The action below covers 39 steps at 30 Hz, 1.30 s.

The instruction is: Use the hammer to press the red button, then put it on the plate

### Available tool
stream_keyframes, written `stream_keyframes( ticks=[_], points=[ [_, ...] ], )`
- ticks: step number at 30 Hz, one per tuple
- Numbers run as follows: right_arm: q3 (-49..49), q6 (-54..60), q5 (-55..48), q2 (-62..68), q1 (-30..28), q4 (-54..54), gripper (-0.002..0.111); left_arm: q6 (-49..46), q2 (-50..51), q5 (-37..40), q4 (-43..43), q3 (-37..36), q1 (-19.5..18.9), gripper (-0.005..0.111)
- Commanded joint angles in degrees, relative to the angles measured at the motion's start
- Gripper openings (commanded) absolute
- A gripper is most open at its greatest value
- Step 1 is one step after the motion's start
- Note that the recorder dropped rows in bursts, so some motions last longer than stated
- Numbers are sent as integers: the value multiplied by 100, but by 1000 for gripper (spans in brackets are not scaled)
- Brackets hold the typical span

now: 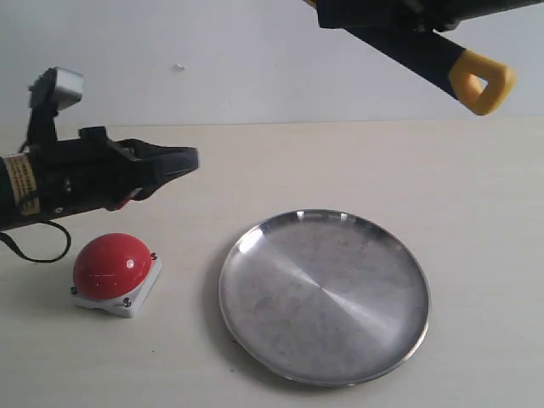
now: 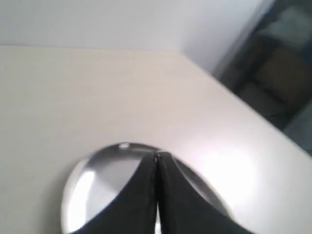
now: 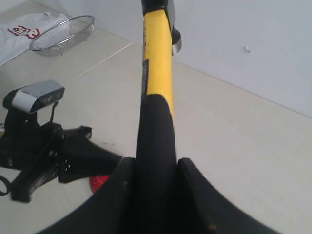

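Nearest the lens in the exterior view lies the plate (image 1: 323,297), silver, round and bare, flat on the pale table (image 1: 476,212). Near it on the left, not touching, sits the red button (image 1: 112,266) on its white square base. Higher in the picture than the button, the left gripper (image 1: 191,160) points toward the middle, its two black fingers pressed together with nothing between them. At the top edge the right gripper (image 1: 378,17) is partly cut off. From it the hammer (image 1: 425,59) slants down to the right, well clear of the table, and its yellow end with the hole is the lowest part.

Closest in the left wrist view are that claw's fingers (image 2: 141,200), meeting tip to tip with no gap. Behind them part of the plate's rim and shiny floor shows, and beyond that is bare table up to a white wall.

Closest in the right wrist view are the two dark fingers (image 3: 117,195), clamped on either side of the hammer's black grip. The yellow shaft runs away from the camera to the dark steel head. Beside the handle the left arm shows with its grey camera (image 3: 36,96), and a sliver of the red button peeps out beneath it. Far off stand a wire strainer (image 3: 63,31) and a white cloth (image 3: 22,31) with red lettering.
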<state>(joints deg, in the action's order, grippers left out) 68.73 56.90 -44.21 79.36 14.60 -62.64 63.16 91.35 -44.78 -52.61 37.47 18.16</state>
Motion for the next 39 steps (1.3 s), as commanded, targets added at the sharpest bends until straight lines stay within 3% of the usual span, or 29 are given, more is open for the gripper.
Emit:
stream_keyframes(
  ticks=[1, 3, 7, 13, 18, 25, 32, 39],
  points=[
    [55, -608, -173, -354, 6, 199, 0, -1657, -852, 2407, 1683, -284, -39, 0],
    [55, -682, -313, -363, 6, 254, 0, -2709, -1204, 2879, 2777, -398, -39, 0],
    [-55, -864, -409, -353, 6, 316, 0, -5105, -2215, 2732, 5001, -901, -39, 0],
    [-542, -759, -171, -353, 244, 318, 0, -6834, -3826, 2111, 6466, -2005, -39, 0],
    [-919, -600, 663, -353, 1187, 307, 0, -7027, -5144, 1888, 6588, -2921, -39, 0],
    [-1427, -600, 2471, -179, 2485, 307, 0, -7041, -6748, 2290, 6588, -3747, -39, 0],
    [-1538, -600, 3743, 673, 3543, 307, 0, -7108, -7920, 3287, 6644, -3747, -39, 0],
    [-1514, -600, 4421, 1649, 4078, 160, 0, -7222, -8320, 3765, 6644, -3747, -39, 0]
  ],
)
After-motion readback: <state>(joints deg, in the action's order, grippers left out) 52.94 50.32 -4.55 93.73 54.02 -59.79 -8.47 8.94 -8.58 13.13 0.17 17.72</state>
